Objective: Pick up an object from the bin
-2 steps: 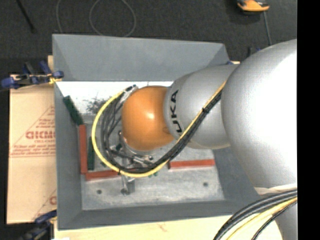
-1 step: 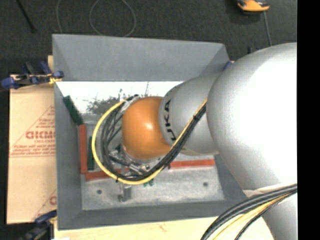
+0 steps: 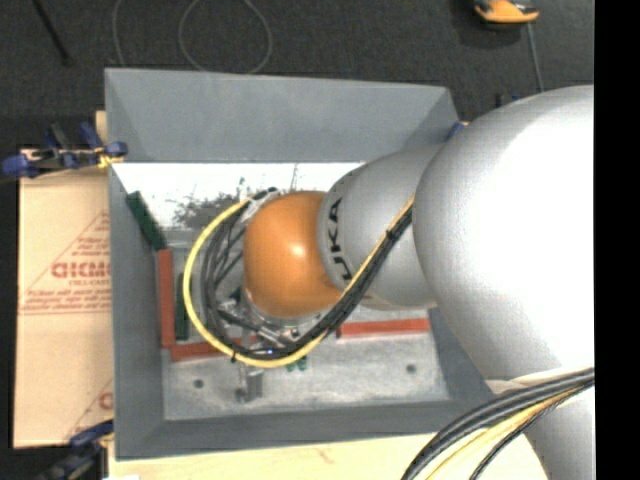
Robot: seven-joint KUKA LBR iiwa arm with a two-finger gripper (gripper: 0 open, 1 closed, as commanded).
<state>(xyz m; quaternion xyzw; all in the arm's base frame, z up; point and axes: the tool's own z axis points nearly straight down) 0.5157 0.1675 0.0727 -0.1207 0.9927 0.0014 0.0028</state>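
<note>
The long red flat bar point(image 3: 395, 328) lies just behind the claw point(image 3: 248, 384), long axis crosswise, stretching off to the claw's right in the camera view. A small green scrap point(image 3: 298, 366) sits just beside the claw. It hangs low over the grey metal bin floor point(image 3: 400, 383). Open or closed? Cannot tell, and nothing shows in its grip.

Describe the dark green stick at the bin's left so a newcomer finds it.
Find the left wall of the grey bin. The dark green stick lies beside it near the far corner. It slants, while the red bar below runs straight along the wall.
</note>
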